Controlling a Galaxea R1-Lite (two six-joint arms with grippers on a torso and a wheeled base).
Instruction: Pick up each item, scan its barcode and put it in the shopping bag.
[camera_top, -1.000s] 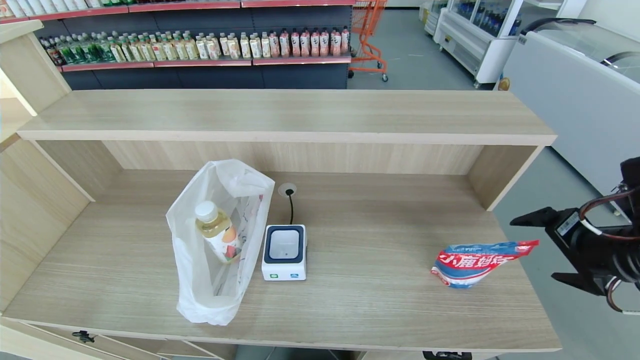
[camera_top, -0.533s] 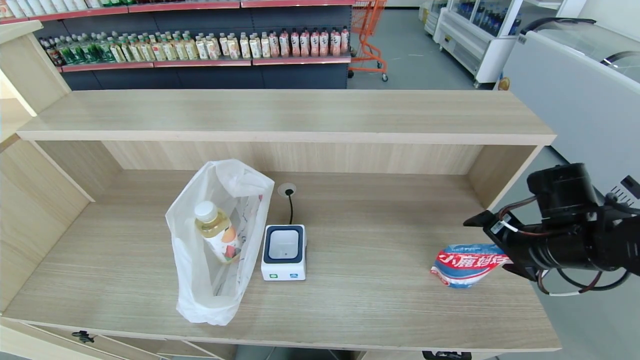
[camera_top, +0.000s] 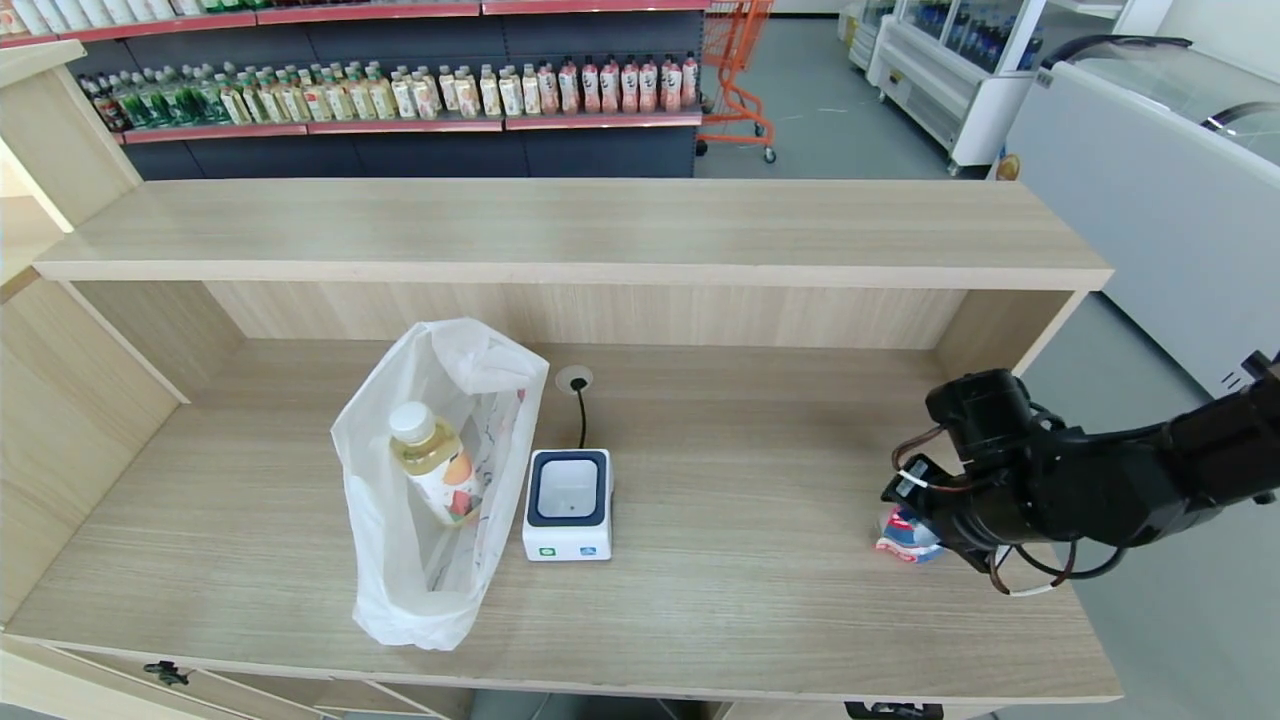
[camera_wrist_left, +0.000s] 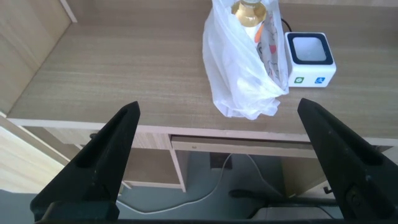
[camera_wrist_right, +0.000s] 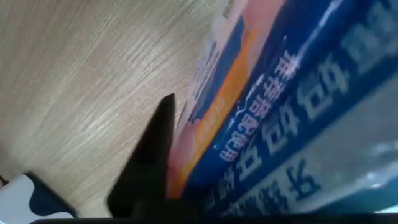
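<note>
White plastic shopping bag holds bottle; left gripper spread wide. Snack pouch at 3 o'clock of scanner, under right gripper; whether it grips, we cannot tell. We judge pouch light, soft, slippery: pinch sealed edge.

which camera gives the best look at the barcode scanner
The head view: the barcode scanner sits whole and unobstructed on the counter beside the shopping bag. The left wrist view also shows it whole, but toward the upper right. The right wrist view catches a white and dark corner, possibly it.

Blue-and-red pouch; white bag; woodgrain counter
</note>
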